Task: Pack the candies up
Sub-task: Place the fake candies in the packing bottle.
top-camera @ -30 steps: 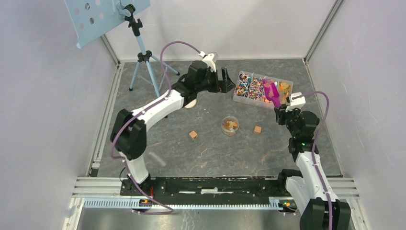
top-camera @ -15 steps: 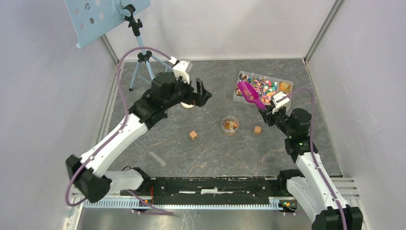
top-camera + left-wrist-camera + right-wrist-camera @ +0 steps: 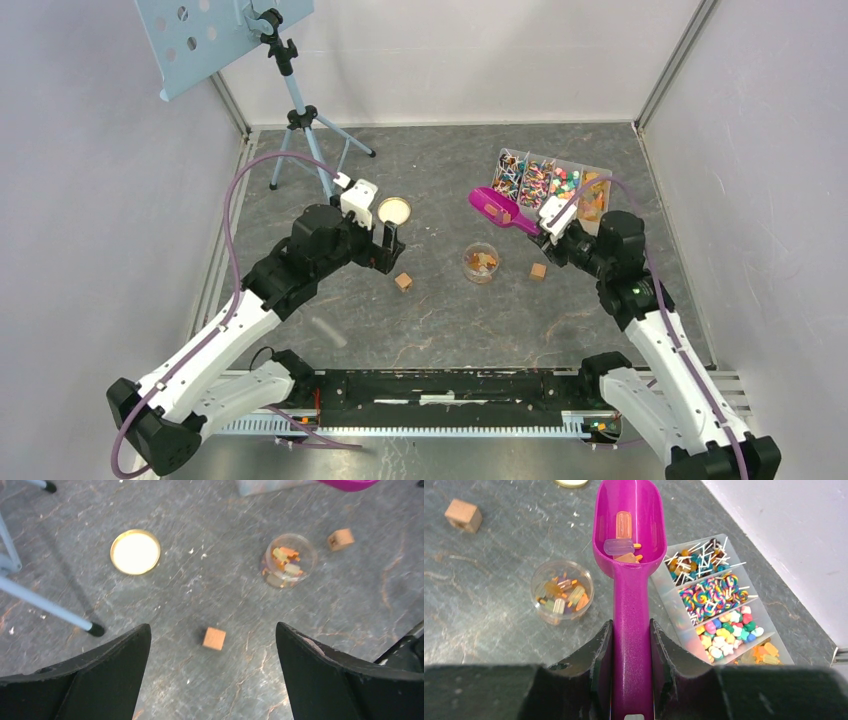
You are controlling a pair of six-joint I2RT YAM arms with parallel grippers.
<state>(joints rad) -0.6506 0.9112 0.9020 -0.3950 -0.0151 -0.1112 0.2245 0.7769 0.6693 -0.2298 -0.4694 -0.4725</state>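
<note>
Transfer step: the right hand (image 3: 631, 630) pinches the scoop (image 3: 629, 595), a few candies (image 3: 623, 525) inside. The left hand (image 3: 212, 626) is spread, empty. Next, shift the bowl toward 6 o'clock in the top view, over the jar (image 3: 481, 262), and tip.

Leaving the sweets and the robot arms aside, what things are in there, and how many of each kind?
Scoop: 1
Jar: 1
Lid: 1
Wooden cubes: 2
Tray: 1
Tripod stand: 1
Total: 7
</note>
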